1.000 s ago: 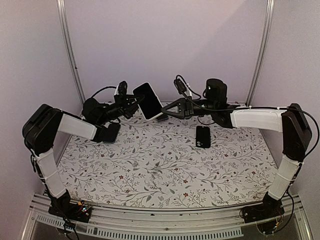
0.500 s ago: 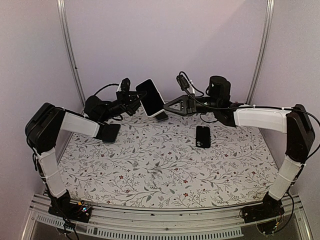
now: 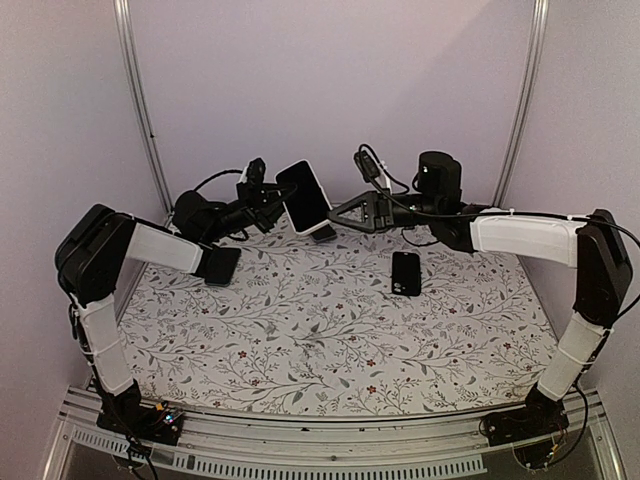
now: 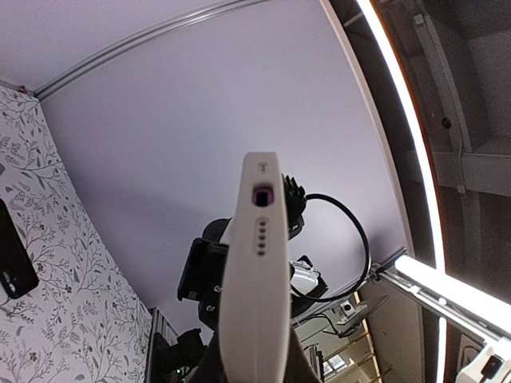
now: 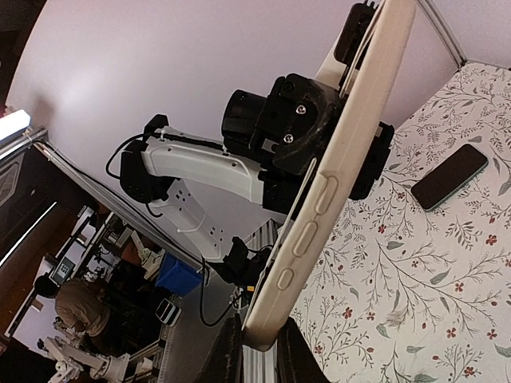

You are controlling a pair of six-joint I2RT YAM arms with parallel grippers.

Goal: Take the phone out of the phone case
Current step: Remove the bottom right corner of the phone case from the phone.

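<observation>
A phone with a black screen (image 3: 304, 195) sits in a cream phone case (image 3: 314, 170) and hangs tilted in the air over the back of the table. My left gripper (image 3: 276, 204) is shut on its left side, and my right gripper (image 3: 328, 226) is shut on its lower right corner. In the left wrist view the case's end (image 4: 255, 263), with port and speaker holes, rises from between my left gripper (image 4: 254, 369). Seen from the right wrist, the case's button edge (image 5: 319, 203) runs up from my right gripper (image 5: 257, 349).
A dark phone (image 3: 405, 273) lies flat on the floral table cover right of centre. Another dark flat device (image 3: 222, 265) lies at the left under the left arm. Lilac walls and metal posts (image 3: 140, 100) close in the back.
Both grippers have carried the cased phone slightly right and up, and it now stands a little more upright. Both grips are unchanged.
</observation>
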